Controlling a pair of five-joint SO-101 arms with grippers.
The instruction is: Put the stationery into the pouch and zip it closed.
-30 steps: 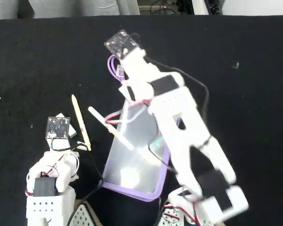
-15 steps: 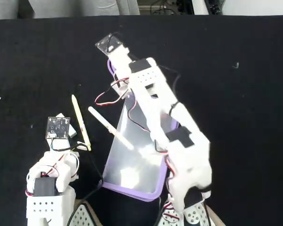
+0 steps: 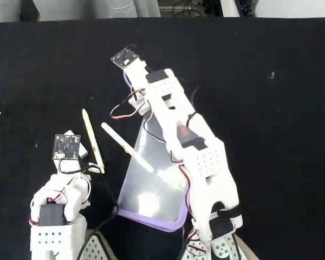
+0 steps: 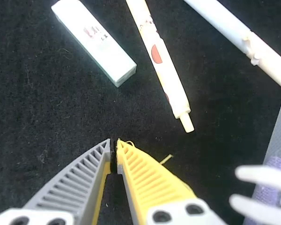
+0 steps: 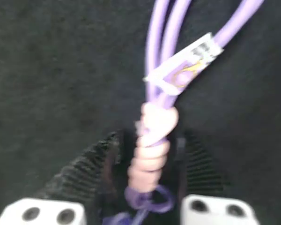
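Note:
The translucent pouch [image 3: 151, 184] with purple trim lies flat in the middle of the table. Its purple zipper cord [image 5: 161, 56] carries a small tag, and the pink pull [image 5: 150, 154] sits between my right gripper's black fingers. The right gripper [image 5: 147, 161] is closing on that pull at the pouch's far end [image 3: 131, 81]. A white pen [image 3: 124, 147] lies partly on the pouch's left edge. A cream pen [image 3: 92, 140] lies left of it. My left gripper [image 4: 113, 145] is shut and holds nothing, just short of the cream pen [image 4: 161, 65] and a white eraser [image 4: 93, 42].
The right arm [image 3: 197, 157] stretches across the pouch from the near edge. The left arm's base [image 3: 57, 216] stands at the near left. Black cloth covers the table, with free room at the right and far left.
The right arm has swung left and folded in over the pouch, its gripper shifting slightly left at the pouch's far end. The left arm, pens and eraser have not moved.

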